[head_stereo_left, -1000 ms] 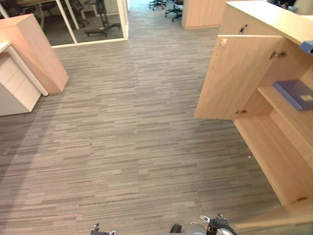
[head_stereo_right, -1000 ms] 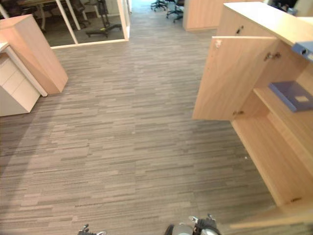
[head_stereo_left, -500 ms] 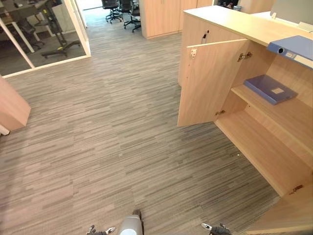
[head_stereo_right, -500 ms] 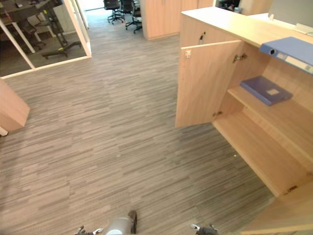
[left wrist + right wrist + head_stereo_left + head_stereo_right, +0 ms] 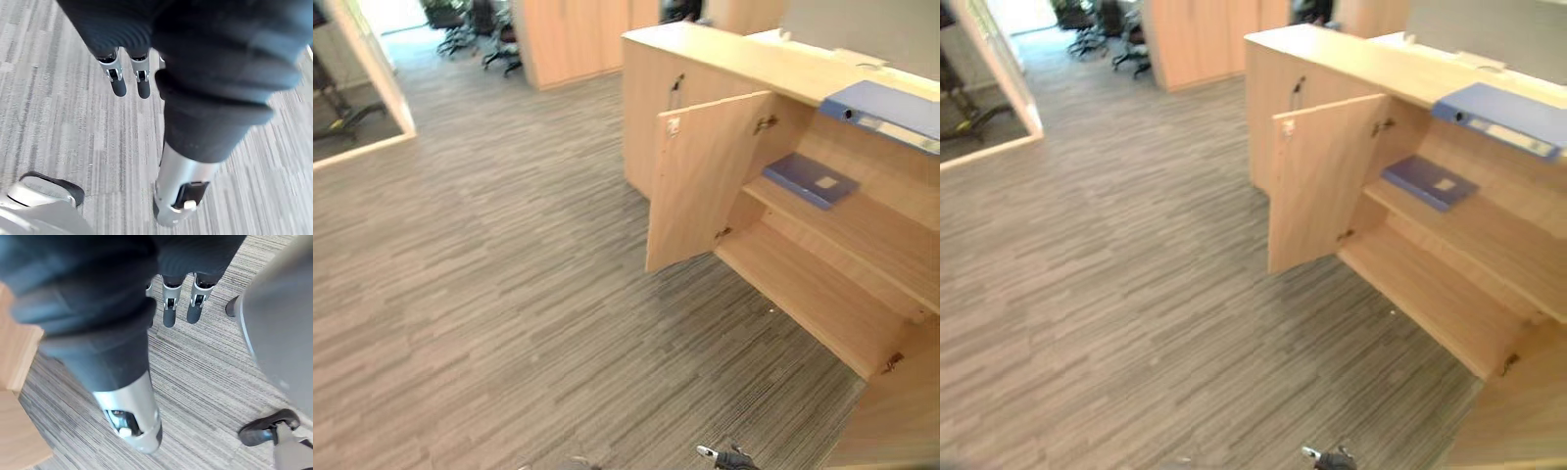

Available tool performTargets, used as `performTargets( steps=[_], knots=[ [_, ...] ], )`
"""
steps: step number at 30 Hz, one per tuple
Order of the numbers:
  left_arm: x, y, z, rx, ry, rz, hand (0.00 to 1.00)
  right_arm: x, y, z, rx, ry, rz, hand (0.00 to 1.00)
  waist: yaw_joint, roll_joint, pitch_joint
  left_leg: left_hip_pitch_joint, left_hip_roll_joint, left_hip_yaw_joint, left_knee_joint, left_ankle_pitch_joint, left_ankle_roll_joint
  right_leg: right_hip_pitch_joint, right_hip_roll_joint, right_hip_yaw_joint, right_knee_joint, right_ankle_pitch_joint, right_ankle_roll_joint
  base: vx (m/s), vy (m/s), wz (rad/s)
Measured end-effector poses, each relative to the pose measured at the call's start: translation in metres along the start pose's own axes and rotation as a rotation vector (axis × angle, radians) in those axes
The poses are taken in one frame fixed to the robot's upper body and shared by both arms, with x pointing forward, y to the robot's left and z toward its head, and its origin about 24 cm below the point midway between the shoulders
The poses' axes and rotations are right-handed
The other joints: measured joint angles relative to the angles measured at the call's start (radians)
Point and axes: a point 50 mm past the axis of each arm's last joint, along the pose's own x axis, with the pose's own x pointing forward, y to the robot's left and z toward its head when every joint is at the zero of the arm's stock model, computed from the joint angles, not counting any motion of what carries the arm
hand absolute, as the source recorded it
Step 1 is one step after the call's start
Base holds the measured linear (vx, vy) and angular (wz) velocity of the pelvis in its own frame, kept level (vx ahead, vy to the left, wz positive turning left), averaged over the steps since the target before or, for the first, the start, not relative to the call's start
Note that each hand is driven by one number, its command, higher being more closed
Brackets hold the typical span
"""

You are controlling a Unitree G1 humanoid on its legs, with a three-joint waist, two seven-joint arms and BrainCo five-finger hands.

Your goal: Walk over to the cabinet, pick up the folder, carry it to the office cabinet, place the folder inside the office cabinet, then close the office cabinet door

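Note:
A light wooden office cabinet [image 5: 734, 69] stands at the right with its left door [image 5: 700, 176] swung open. A flat dark-blue folder [image 5: 810, 179] lies on the upper shelf [image 5: 862, 230] inside. A lighter blue binder [image 5: 886, 103] lies on the cabinet top. My left hand [image 5: 117, 81] hangs over the carpet with straight fingers, holding nothing. My right hand [image 5: 168, 308] hangs the same way, empty; its tip shows at the lower edge of the left eye view [image 5: 724, 455]. Both hands are well short of the cabinet.
The cabinet's other door [image 5: 901, 411] stands open at the lower right. The lower shelf [image 5: 803, 294] is bare. Tall wooden cupboards [image 5: 568, 39] and office chairs [image 5: 475, 24] stand at the far end. A glass partition's frame [image 5: 367, 88] is at the left. Grey striped carpet [image 5: 489, 274] lies between.
The whole picture has shifted: the camera has turned to the right, bringing the open cabinet toward the middle. The desk and panel at the left have left the view. Folder and binder lie unmoved.

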Motion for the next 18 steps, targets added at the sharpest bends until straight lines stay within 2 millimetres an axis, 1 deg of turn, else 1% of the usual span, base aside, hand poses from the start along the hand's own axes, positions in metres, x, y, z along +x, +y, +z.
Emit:
performTargets(
  steps=[1,2,3,4,5,6,7,8,9,10,11,12,13,14,15,17,18],
  knots=[
    [0.000,0.004,-0.003,0.017,0.008,0.005,0.00,0.000,-0.005,0.000,0.011,-0.012,-0.012,0.00,-0.011,-0.004,-0.001,0.072,-0.022,0.012,-0.054,0.000,0.001,-0.055,-0.039,-0.016,0.135,0.010,-0.015,0.12,0.065,-0.86],
    [-0.001,0.006,-0.006,0.023,0.016,0.006,0.00,0.000,-0.012,-0.004,0.017,-0.006,-0.028,0.00,-0.031,-0.001,-0.005,0.114,-0.040,0.022,-0.080,-0.004,0.011,-0.081,-0.079,-0.075,0.206,0.021,-0.035,0.12,0.063,-0.58],
    [-0.001,0.006,-0.007,0.023,0.018,0.005,0.00,-0.001,-0.013,-0.004,0.016,-0.013,-0.038,0.00,-0.038,0.002,-0.008,0.128,-0.040,0.036,-0.089,-0.007,0.015,-0.095,-0.096,-0.103,0.231,0.022,-0.036,0.08,0.058,-0.55],
    [-0.001,0.005,-0.007,0.022,0.018,0.003,0.00,0.000,-0.012,0.003,0.012,-0.045,-0.048,0.00,-0.043,0.012,-0.006,0.148,-0.032,0.064,-0.113,-0.009,0.019,-0.134,-0.109,-0.160,0.300,-0.014,-0.018,0.04,0.004,-0.68],
    [-0.001,0.003,-0.006,0.024,0.016,-0.001,0.00,0.000,-0.009,0.010,0.005,-0.068,-0.043,0.00,-0.044,0.021,0.004,0.162,0.000,0.089,-0.126,-0.009,0.019,-0.170,-0.094,-0.249,0.360,-0.111,-0.012,0.02,-0.039,-0.72],
    [-0.001,0.002,-0.006,0.029,0.015,-0.007,0.00,0.001,-0.009,0.013,0.000,-0.075,-0.040,0.00,-0.045,0.027,0.010,0.167,0.021,0.102,-0.128,-0.008,0.017,-0.182,-0.074,-0.304,0.370,-0.152,-0.011,0.01,-0.151,-0.75],
    [-0.002,-0.002,-0.006,0.037,0.012,-0.020,0.00,0.001,-0.008,0.018,0.012,-0.085,-0.037,0.00,-0.045,0.040,0.024,0.186,0.061,0.121,-0.141,-0.006,0.011,-0.200,-0.026,-0.411,0.363,-0.200,-0.018,0.00,-0.175,-0.62],
    [-0.002,-0.003,-0.004,0.041,0.008,-0.024,0.00,0.001,-0.006,0.021,0.015,-0.091,-0.033,0.00,-0.045,0.041,0.037,0.196,0.074,0.132,-0.149,-0.005,0.006,-0.208,-0.003,-0.454,0.341,-0.208,-0.021,0.00,-0.302,-1.00],
    [-0.001,-0.004,-0.002,0.032,0.006,-0.025,0.00,0.001,-0.003,0.024,0.016,-0.097,-0.026,0.00,-0.041,0.030,0.064,0.228,0.083,0.180,-0.180,-0.016,-0.020,-0.230,0.054,-0.538,0.211,-0.193,-0.039,-0.02,-0.255,-0.83],
    [0.000,-0.002,-0.001,0.035,0.004,-0.021,0.00,0.001,-0.003,0.022,0.017,-0.092,-0.026,0.00,-0.043,0.016,0.068,0.233,0.071,0.186,-0.182,-0.022,-0.029,-0.228,0.067,-0.551,0.136,-0.156,-0.073,-0.04,-0.254,-0.72],
    [0.000,-0.003,-0.003,0.041,0.011,-0.023,0.00,0.001,-0.006,0.020,0.014,-0.086,-0.033,0.00,-0.045,0.016,0.075,0.244,0.069,0.174,-0.188,-0.031,-0.038,-0.226,0.077,-0.554,0.128,-0.161,-0.129,0.05,-0.203,-0.38],
    [-0.002,-0.011,-0.008,0.039,0.032,-0.041,0.00,0.003,-0.019,0.022,0.015,-0.093,-0.062,0.00,-0.051,0.057,0.076,0.244,0.078,0.131,-0.201,-0.047,-0.027,-0.212,0.116,-0.556,0.094,-0.162,-0.126,0.09,-0.188,-0.45],
    [-0.004,-0.015,-0.009,0.034,0.034,-0.050,0.00,0.003,-0.021,0.024,0.019,-0.099,-0.068,0.00,-0.051,0.073,0.082,0.244,0.095,0.116,-0.200,-0.047,-0.036,-0.214,0.153,-0.557,0.076,-0.175,-0.124,0.13,-0.178,-0.46],
    [-0.004,-0.014,-0.009,0.027,0.033,-0.047,0.00,0.003,-0.021,0.023,0.027,-0.095,-0.067,0.00,-0.051,0.071,0.084,0.245,0.104,0.115,-0.199,-0.041,-0.044,-0.214,0.168,-0.557,0.076,-0.184,-0.130,0.12,-0.192,-0.32],
    [-0.004,-0.013,-0.007,0.017,0.029,-0.041,0.00,0.003,-0.021,0.021,0.052,-0.086,-0.070,0.00,-0.052,0.070,0.086,0.252,0.127,0.116,-0.196,-0.031,-0.061,-0.201,0.191,-0.566,0.075,-0.201,-0.139,0.17,-0.245,0.01],
    [-0.005,-0.017,-0.006,0.003,0.029,-0.046,0.00,0.002,-0.027,0.014,0.085,-0.069,-0.091,0.00,-0.055,0.069,0.086,0.262,0.151,0.113,-0.187,-0.030,-0.063,-0.175,0.209,-0.587,0.065,-0.221,-0.141,0.18,-0.213,0.25],
    [-0.005,-0.019,-0.005,-0.010,0.023,-0.049,0.00,0.002,-0.029,0.011,0.105,-0.058,-0.101,0.00,-0.059,0.071,0.087,0.255,0.169,0.110,-0.150,-0.030,-0.064,-0.150,0.223,-0.604,0.038,-0.225,-0.140,0.16,-0.169,0.32]
  ],
)
